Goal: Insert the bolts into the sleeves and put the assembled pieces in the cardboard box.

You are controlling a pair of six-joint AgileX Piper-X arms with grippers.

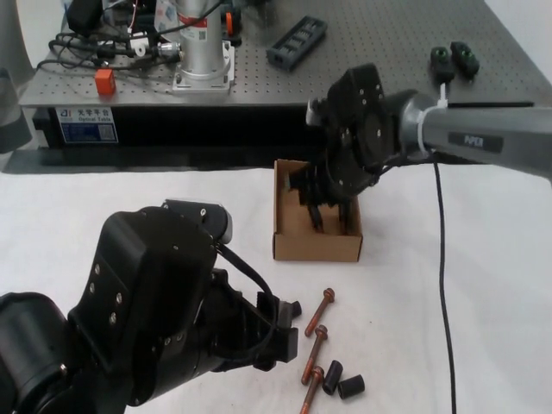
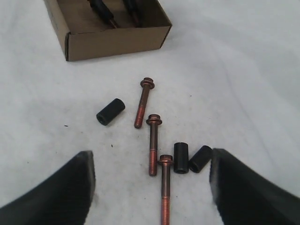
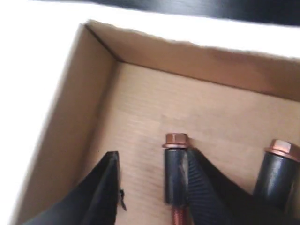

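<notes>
Bolts [image 2: 153, 143] lie below splayed left fingers [image 2: 61, 197]; right fingers [image 3: 101, 197] (lettered arm [image 1: 483, 138]) gape in box [image 3: 70, 122].

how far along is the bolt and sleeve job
Done: two copper bolts seated in black sleeves lie in the brown cardboard box. In hand: nothing gripped; the right gripper is open around one piece, the left gripper open above the spares. Left: three loose bolts and three loose sleeves on the white cloth.

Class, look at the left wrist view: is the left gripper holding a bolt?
No, the left gripper is open; three bolts lie loose on the cloth.
</notes>
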